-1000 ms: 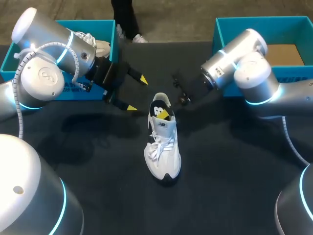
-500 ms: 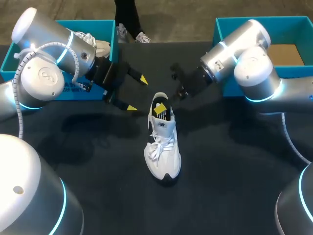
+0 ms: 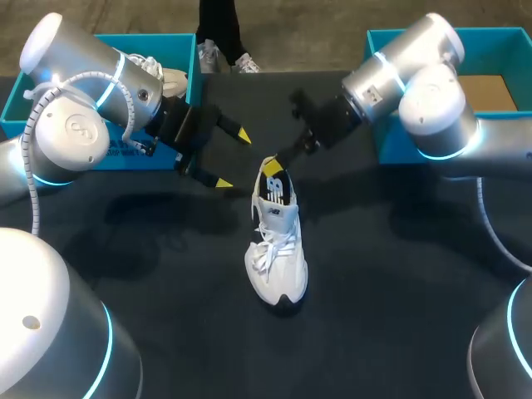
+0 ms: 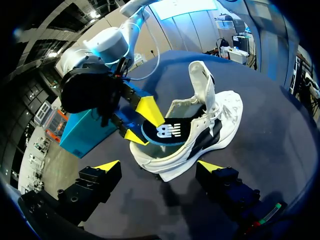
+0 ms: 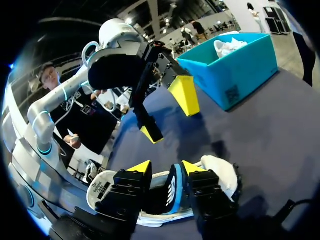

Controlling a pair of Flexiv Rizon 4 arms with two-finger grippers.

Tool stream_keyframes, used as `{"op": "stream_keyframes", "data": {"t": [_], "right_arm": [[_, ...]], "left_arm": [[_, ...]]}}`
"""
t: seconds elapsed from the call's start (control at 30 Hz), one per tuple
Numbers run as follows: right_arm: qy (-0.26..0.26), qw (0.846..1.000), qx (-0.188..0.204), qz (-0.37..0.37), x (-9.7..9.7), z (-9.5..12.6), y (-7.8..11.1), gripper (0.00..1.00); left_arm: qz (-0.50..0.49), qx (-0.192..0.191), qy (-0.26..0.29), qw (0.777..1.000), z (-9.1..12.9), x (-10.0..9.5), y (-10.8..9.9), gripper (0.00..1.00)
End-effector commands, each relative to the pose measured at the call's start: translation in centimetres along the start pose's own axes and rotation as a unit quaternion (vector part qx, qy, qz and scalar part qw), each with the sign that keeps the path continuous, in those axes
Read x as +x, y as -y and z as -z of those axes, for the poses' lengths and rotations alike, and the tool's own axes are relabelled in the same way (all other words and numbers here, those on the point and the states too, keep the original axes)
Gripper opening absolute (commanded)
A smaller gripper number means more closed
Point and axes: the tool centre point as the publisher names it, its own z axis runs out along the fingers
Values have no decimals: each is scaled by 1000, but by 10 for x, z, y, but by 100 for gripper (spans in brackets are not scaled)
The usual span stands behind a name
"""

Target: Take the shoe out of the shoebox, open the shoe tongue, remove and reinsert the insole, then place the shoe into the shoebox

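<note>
White lace-up sneaker (image 3: 278, 262) on dark bench (image 3: 399, 274). Right gripper (image 5: 166, 168) clamped on black logo-printed insole (image 3: 276, 190), risen: insole half out, removal underway. Left gripper (image 3: 233, 160) apart, beside sneaker.

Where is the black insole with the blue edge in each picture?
Head view: black, blue-edged insole sticks up from the white sneaker's heel.
Left wrist view: insole ahead of the left gripper, in the sneaker.
Right wrist view: insole clamped in the right gripper.
Shared landmark: the sneaker.

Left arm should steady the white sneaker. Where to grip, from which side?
Likely the midfoot, across both sides beside the laces, from above: the white lace-up sneaker stands upright, and the right jaws occupy its collar, pinching the black insole.
</note>
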Motion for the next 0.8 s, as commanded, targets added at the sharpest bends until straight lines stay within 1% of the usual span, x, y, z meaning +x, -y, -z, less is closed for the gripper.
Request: {"op": "stream_keyframes", "data": {"t": [0.03,0.07,0.23,0.37,0.43,0.47,0.5,0.53,0.6,0.63,0.7,0.77,0.8], "right_arm": [[-5,1000,9,2,-10,-3,-4,2],[-5,1000,9,2,-11,-4,-5,0],[-9,1000,13,8,-13,-6,-10,0],[-13,999,30,13,-15,-8,-16,0],[-12,999,29,14,-16,-8,-16,0],[-11,999,26,14,-17,-7,-16,8],[-9,1000,25,15,-17,-6,-15,30],[-7,1000,24,15,-17,-5,-16,38],[-4,1000,24,16,-15,-3,-17,47],[-3,1000,24,17,-15,-3,-18,56],[-1,1000,25,17,-15,-2,-17,55],[2,1000,23,16,-14,-1,-16,60],[4,1000,20,15,-14,-1,-15,60]], "left_arm": [[0,-1,0,1000,0,0,0,100],[0,-1,0,1000,0,0,0,100],[0,-1,0,1000,0,0,0,100],[0,-1,0,1000,0,0,0,100],[0,-1,0,1000,0,0,0,100],[0,-1,0,1000,0,0,0,100],[0,-1,0,1000,0,0,0,100],[0,-1,0,1000,0,0,0,100],[0,-1,0,1000,0,0,0,100],[0,-1,0,1000,0,0,0,100],[0,-1,0,1000,0,0,0,100],[0,-1,0,1000,0,0,0,100],[0,-1,0,1000,0,0,0,100]]}}
